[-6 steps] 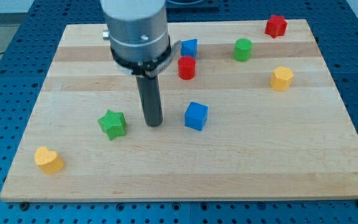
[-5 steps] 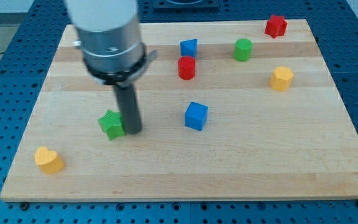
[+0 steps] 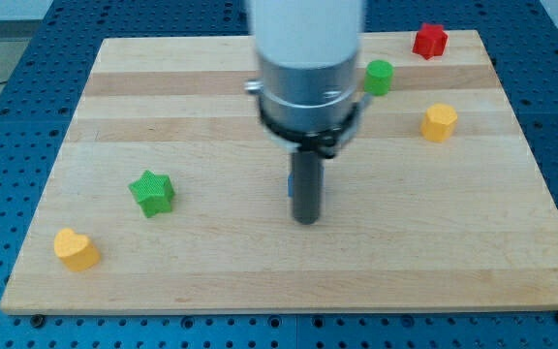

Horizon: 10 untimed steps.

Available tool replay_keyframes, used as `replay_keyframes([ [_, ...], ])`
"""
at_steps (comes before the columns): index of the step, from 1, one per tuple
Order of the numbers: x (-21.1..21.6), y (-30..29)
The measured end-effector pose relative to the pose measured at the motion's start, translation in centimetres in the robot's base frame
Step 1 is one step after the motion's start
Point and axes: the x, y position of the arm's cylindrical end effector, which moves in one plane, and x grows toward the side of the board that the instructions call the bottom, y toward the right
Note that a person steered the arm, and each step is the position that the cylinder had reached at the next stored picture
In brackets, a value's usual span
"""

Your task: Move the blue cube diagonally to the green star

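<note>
The green star (image 3: 151, 192) lies on the wooden board at the view's left. The blue cube (image 3: 292, 184) sits near the board's middle and is almost wholly hidden behind the rod; only thin blue slivers show at the rod's sides. My tip (image 3: 305, 219) rests on the board just in front of the blue cube, on its bottom side, far to the right of the green star.
A yellow heart block (image 3: 76, 249) lies at the bottom left. A green cylinder (image 3: 380, 76), a red block (image 3: 430, 41) and a yellow hexagonal block (image 3: 439, 122) lie at the top right. The arm's body hides part of the board's top middle.
The rod swung left against the green star, which shifted left, then swung right to the blue cube. The arm now hides the small blue block and red cylinder.
</note>
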Motion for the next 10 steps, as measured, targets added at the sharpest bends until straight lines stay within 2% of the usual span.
replay_keyframes([
  [2, -4.3, -0.5],
  [3, -5.1, 2.0],
  [4, -6.6, -1.1],
  [5, -6.2, -6.8],
  [6, -6.0, -3.7],
  [7, -2.8, -4.6],
  [8, -2.4, -8.4],
  [9, -5.4, -9.6],
  [10, -6.1, -9.6],
])
